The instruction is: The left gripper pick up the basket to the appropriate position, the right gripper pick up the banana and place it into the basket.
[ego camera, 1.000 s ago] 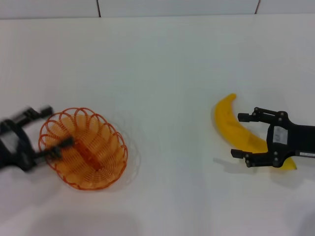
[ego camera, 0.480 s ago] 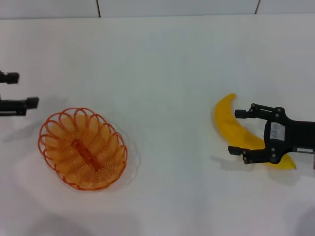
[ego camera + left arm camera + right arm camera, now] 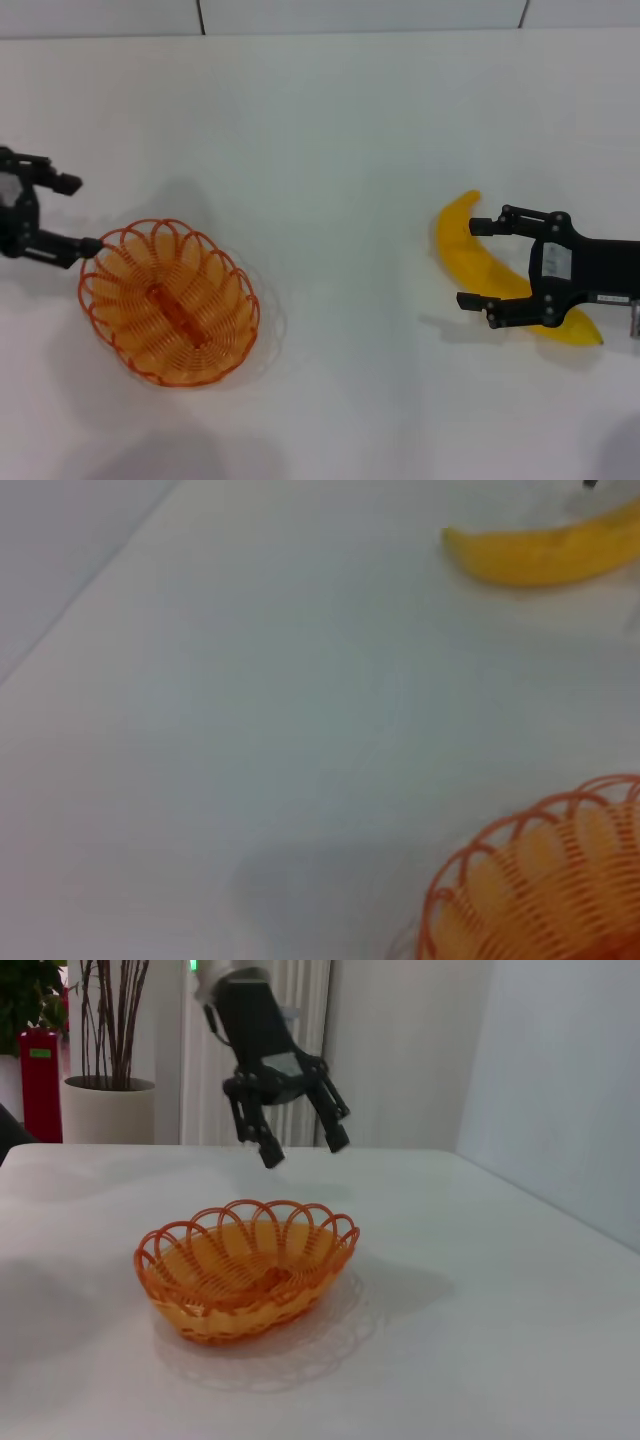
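The orange wire basket stands on the white table at the left; it also shows in the right wrist view and the left wrist view. My left gripper is open and empty, just beyond the basket's left rim; the right wrist view shows the left gripper raised above that rim, not touching it. The yellow banana lies on the table at the right and shows far off in the left wrist view. My right gripper is open, its fingers straddling the banana's middle from above.
The white table runs back to a wall seam. In the right wrist view a potted plant and a red object stand beyond the table's far edge.
My left gripper left the basket rim, swung away to the far left, then came back near the rim. My right gripper crept left over the banana. The basket and the banana stayed put.
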`<action>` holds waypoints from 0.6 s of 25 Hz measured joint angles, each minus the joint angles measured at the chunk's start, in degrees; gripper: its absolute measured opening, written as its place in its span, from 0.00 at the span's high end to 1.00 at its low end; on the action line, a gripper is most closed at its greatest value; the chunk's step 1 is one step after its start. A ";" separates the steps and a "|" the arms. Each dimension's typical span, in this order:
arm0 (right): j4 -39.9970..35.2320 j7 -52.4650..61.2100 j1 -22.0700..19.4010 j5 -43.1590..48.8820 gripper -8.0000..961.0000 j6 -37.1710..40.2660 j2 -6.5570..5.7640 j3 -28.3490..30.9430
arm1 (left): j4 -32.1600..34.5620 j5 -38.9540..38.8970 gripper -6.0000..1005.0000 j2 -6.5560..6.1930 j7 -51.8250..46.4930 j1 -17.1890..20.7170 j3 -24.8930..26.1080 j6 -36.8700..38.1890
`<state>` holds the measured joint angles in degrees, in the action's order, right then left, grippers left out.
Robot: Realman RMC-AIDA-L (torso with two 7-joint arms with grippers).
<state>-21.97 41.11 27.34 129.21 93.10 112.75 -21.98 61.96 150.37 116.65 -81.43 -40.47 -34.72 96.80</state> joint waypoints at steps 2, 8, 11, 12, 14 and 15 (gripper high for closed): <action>0.00 0.01 0.06 0.00 0.08 0.00 0.00 0.01 | -1.93 1.38 0.18 0.00 -0.30 -1.65 -0.33 -0.82; 0.03 0.03 0.43 0.00 0.09 -0.01 0.07 0.01 | -6.97 3.90 0.22 0.07 -1.09 -4.94 -1.84 -3.33; 0.09 0.08 0.53 -0.01 0.09 -0.02 0.10 0.01 | -9.29 4.48 0.24 0.16 -2.90 -5.14 -5.55 -6.59; 0.09 0.08 0.53 -0.01 0.09 -0.02 0.10 0.01 | -9.57 4.49 0.24 0.18 -3.30 -5.19 -6.07 -7.25; 0.09 0.09 0.53 -0.01 0.09 -0.02 0.10 0.01 | -10.13 4.38 0.24 0.22 -4.15 -5.37 -7.23 -8.60; 0.09 0.10 0.53 -0.01 0.09 -0.02 0.10 0.01 | -10.23 4.23 0.24 0.26 -4.28 -5.42 -7.51 -8.84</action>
<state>-21.88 41.21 27.87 129.20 93.07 112.85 -21.97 51.73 154.61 116.90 -85.71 -45.88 -42.23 87.96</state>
